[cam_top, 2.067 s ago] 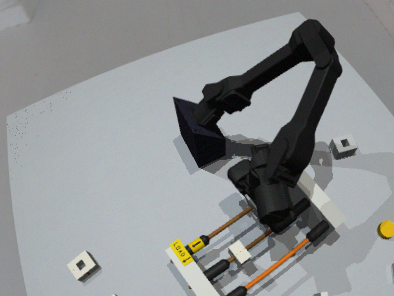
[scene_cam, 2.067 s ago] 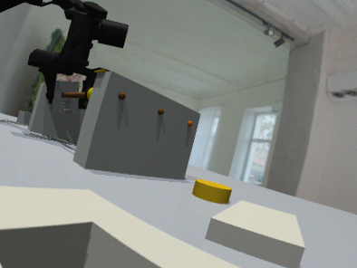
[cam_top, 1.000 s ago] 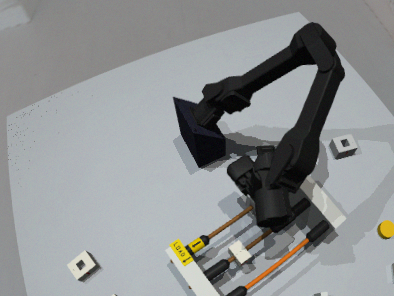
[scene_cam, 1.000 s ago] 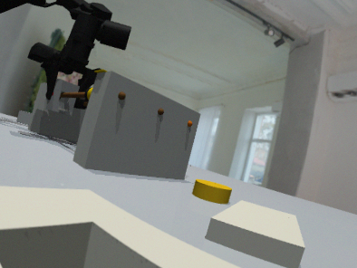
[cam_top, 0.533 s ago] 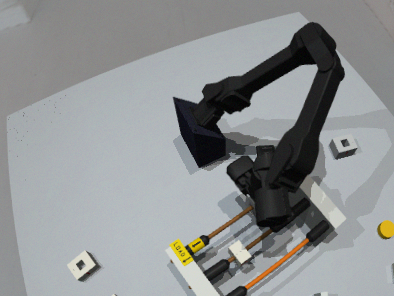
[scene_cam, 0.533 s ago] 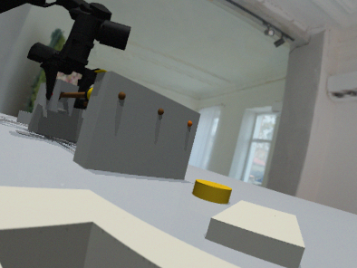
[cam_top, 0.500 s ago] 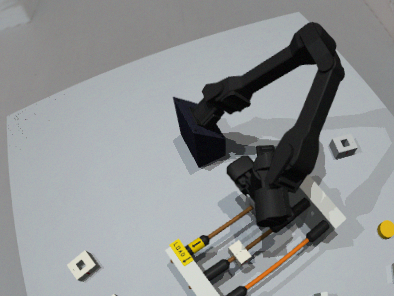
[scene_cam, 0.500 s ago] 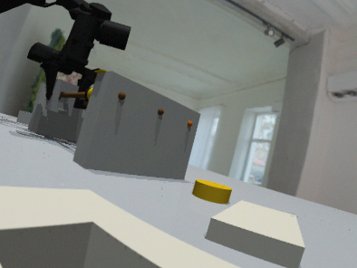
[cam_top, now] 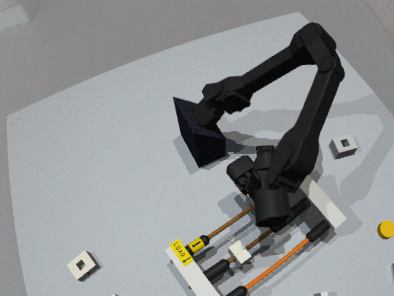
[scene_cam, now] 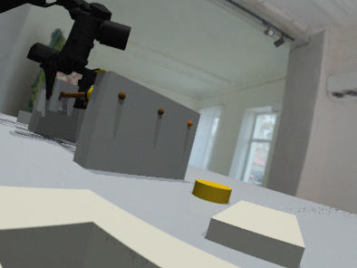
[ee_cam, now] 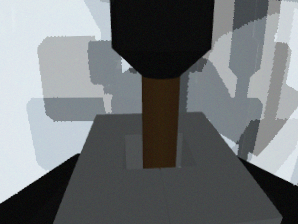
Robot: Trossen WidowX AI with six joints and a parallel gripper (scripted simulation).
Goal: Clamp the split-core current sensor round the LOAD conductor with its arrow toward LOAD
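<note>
The grey sensor (ee_cam: 107, 195) shows in the wrist view as a block with a square window, a faint seam beside it. The copper LOAD conductor (ee_cam: 160, 120) (cam_top: 227, 223) (scene_cam: 74, 95) runs into that window from a black sleeve, so the sensor is around it and looks closed; the latch cannot be seen. My gripper (ee_cam: 152, 161) (scene_cam: 64, 101) is open only about as wide as the sensor, its fingers close on either side. The sensor's arrow is not visible. The yellow LOAD marker (cam_top: 181, 251) is on the near end wall. In the top view the wrist hides the sensor.
The middle conductor carries a white block (cam_top: 240, 252); an orange conductor (cam_top: 280, 260) runs parallel. A white end wall (cam_top: 327, 205) stands at the far end. A dark wedge (cam_top: 205, 147), square-holed blocks (cam_top: 90, 272) (cam_top: 344, 153) and a yellow disc (cam_top: 386, 229) (scene_cam: 212, 191) are around.
</note>
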